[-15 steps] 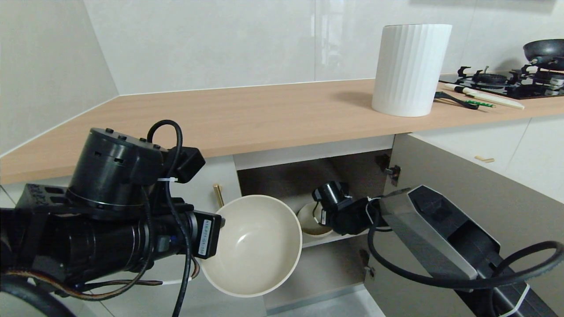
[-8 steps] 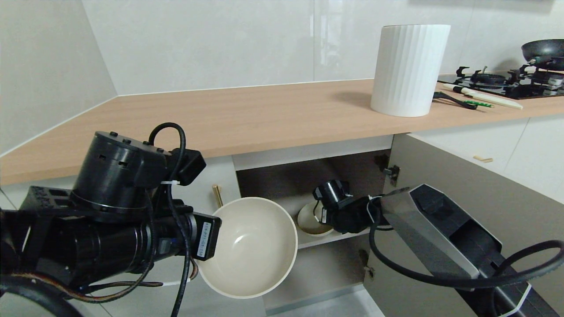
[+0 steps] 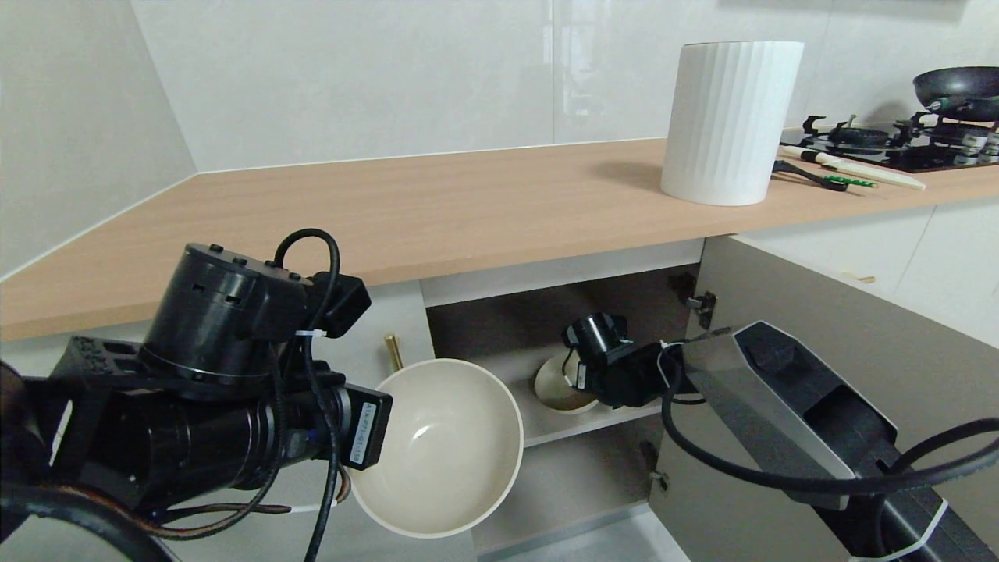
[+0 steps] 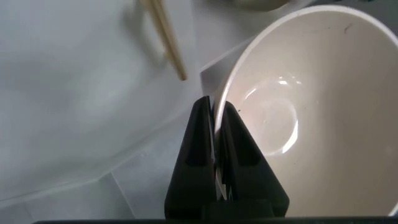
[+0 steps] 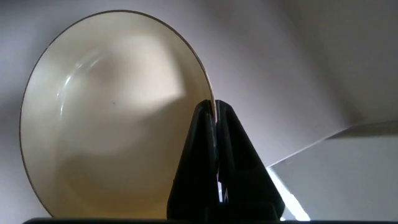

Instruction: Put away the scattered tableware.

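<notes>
Inside the open cabinet (image 3: pixel 507 320), the right claw (image 5: pixel 216 109) pinches the small bowl (image 3: pixel 556 388) by its rim, down at the shelf (image 3: pixel 570 425) — looks like the drop-off step. At its 8 o'clock, outside, the left claw (image 4: pixel 214 107) grips the big bowl (image 3: pixel 437 445) — next up I'd say release, then back out.

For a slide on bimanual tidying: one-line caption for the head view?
Left gripper holds a cream bowl by its rim outside the open cabinet; right gripper holds a second bowl at its shelf.

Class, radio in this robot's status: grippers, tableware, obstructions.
Left gripper shut on cream bowl, before open cabinet. Right gripper shut on shallow dish, at its shelf. Path looks clear.
</notes>
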Controlling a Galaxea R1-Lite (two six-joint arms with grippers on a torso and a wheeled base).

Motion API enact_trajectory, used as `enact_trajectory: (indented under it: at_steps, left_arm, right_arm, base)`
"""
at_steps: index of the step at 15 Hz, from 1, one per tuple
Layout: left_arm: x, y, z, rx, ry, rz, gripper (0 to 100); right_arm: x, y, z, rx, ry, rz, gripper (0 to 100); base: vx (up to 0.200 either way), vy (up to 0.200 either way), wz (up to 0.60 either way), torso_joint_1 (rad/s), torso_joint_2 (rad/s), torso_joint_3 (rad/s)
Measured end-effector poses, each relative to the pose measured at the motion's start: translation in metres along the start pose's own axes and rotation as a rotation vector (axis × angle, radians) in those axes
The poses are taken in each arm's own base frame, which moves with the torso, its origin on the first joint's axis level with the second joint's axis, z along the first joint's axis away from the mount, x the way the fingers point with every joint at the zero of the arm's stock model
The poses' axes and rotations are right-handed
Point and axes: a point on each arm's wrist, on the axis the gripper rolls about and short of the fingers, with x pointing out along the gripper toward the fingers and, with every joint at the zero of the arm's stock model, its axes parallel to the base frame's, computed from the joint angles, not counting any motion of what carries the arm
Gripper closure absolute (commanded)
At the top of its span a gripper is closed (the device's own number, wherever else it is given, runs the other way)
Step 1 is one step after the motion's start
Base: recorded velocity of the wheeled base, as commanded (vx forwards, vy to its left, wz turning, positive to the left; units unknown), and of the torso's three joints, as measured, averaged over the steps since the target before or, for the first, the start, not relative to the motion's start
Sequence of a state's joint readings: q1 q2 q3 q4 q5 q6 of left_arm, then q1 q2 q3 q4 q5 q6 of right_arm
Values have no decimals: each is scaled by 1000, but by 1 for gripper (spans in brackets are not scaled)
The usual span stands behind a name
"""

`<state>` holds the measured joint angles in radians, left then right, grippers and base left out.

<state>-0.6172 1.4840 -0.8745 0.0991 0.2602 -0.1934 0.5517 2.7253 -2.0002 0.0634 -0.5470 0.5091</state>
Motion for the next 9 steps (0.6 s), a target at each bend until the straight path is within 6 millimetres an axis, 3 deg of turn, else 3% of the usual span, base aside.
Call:
enact_trajectory:
  at_steps: [8,9]
  left_arm:
    - [0,0,0,0,0,-1,100]
    - [0,0,0,-1,-1,0,100]
  right_arm:
    - [4,1,-7,-11,12,6,100]
    - [4,2,-8,-13,13,6,0]
  base:
    - [0,0,0,0,0,0]
    - [0,0,0,0,0,0]
